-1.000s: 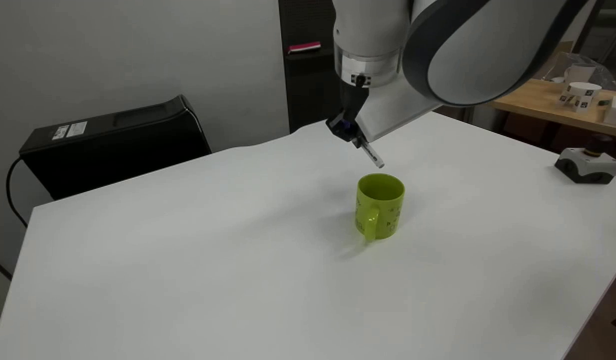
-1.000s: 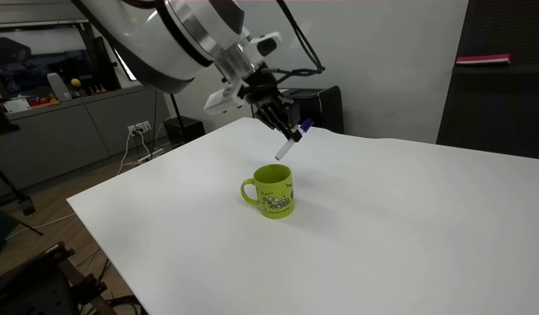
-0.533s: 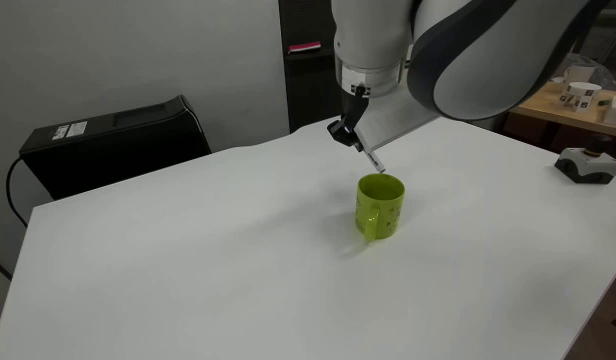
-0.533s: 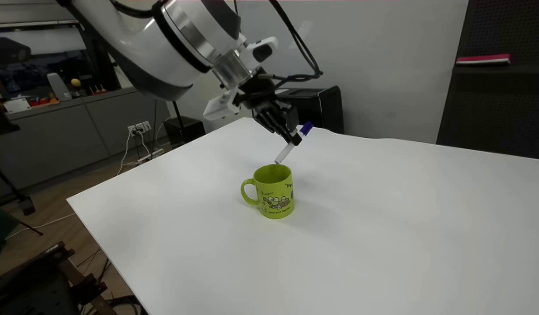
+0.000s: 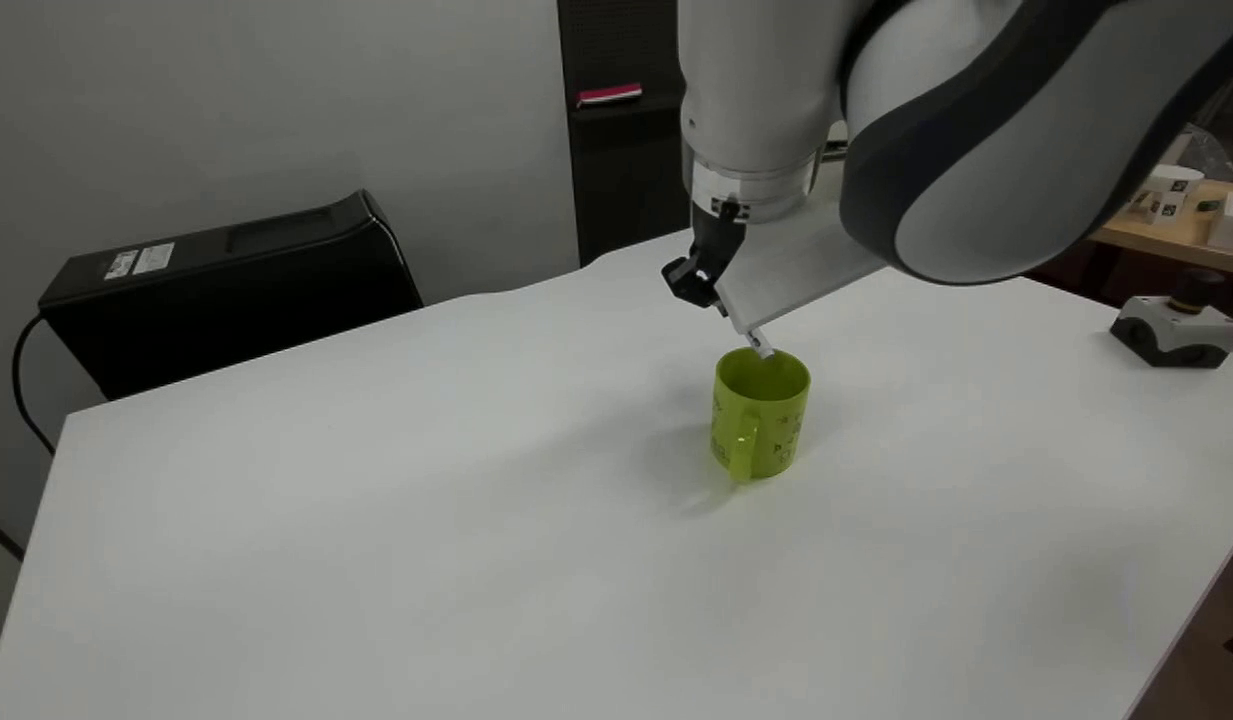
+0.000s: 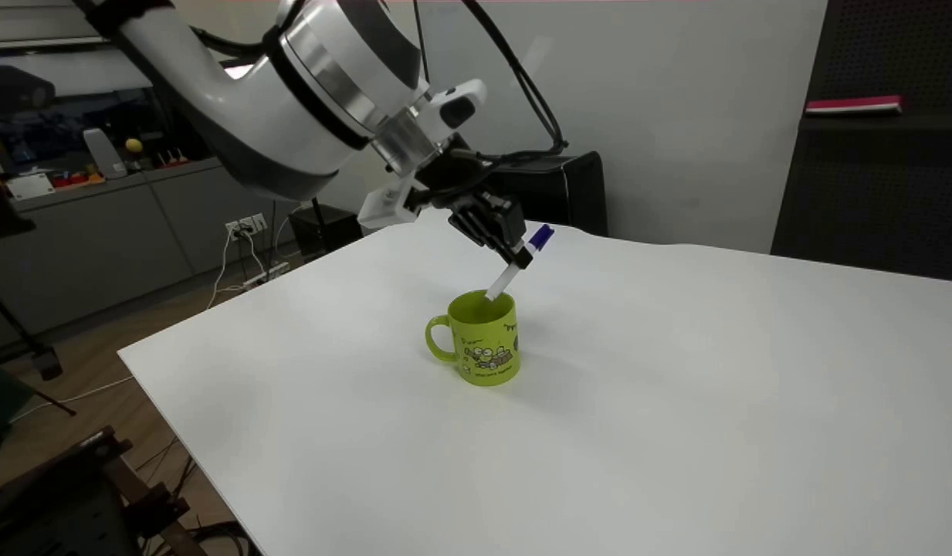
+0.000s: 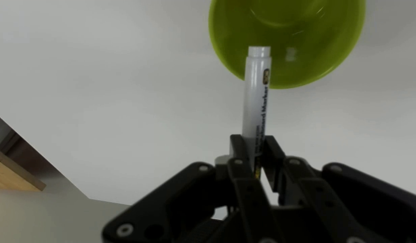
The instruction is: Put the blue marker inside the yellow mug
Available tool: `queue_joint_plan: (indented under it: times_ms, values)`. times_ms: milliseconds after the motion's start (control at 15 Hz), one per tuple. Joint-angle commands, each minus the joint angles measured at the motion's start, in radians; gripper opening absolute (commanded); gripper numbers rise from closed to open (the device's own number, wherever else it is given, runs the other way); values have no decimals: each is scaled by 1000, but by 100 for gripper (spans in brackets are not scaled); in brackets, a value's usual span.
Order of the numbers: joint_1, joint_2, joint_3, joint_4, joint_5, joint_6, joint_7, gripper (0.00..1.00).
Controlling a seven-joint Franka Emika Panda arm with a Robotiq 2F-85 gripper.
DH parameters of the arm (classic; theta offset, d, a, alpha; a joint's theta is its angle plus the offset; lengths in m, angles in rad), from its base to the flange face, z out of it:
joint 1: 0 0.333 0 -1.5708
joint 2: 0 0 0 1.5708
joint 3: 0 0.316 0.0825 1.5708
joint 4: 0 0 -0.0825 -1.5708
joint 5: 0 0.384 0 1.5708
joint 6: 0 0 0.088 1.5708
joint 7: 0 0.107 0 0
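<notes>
The yellow mug, lime green with printed drawings, stands upright on the table in both exterior views (image 5: 776,430) (image 6: 487,347). Its opening shows at the top of the wrist view (image 7: 295,67). My gripper (image 7: 253,145) is shut on the blue marker (image 7: 256,94), around its white body. In an exterior view the gripper (image 6: 520,259) holds the marker (image 6: 505,279) tilted, blue cap up and white end down. The white end lies over the mug's mouth; whether it is just above or just below the rim I cannot tell. The cap is hidden in the wrist view.
The white table (image 5: 376,540) carries the mug. A black box-like device (image 5: 236,290) stands behind the table edge. A grey and black button box (image 5: 1176,325) sits at the table's right in an exterior view. Cables (image 6: 530,93) hang along the arm.
My gripper has moved down with the marker in it. The marker's white end has gone from above the mug to its mouth. The mug has not moved.
</notes>
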State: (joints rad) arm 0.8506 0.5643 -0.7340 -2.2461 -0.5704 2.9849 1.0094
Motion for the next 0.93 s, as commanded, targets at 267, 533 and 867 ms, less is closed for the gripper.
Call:
queue_joint_plan:
  times_ms: [267, 533, 867]
  values:
    - [227, 146, -161, -19, 193, 90, 16, 4]
    - [325, 214, -205, -48, 359, 114, -23, 4]
    - [405, 265, -224, -99, 542, 139, -93, 4]
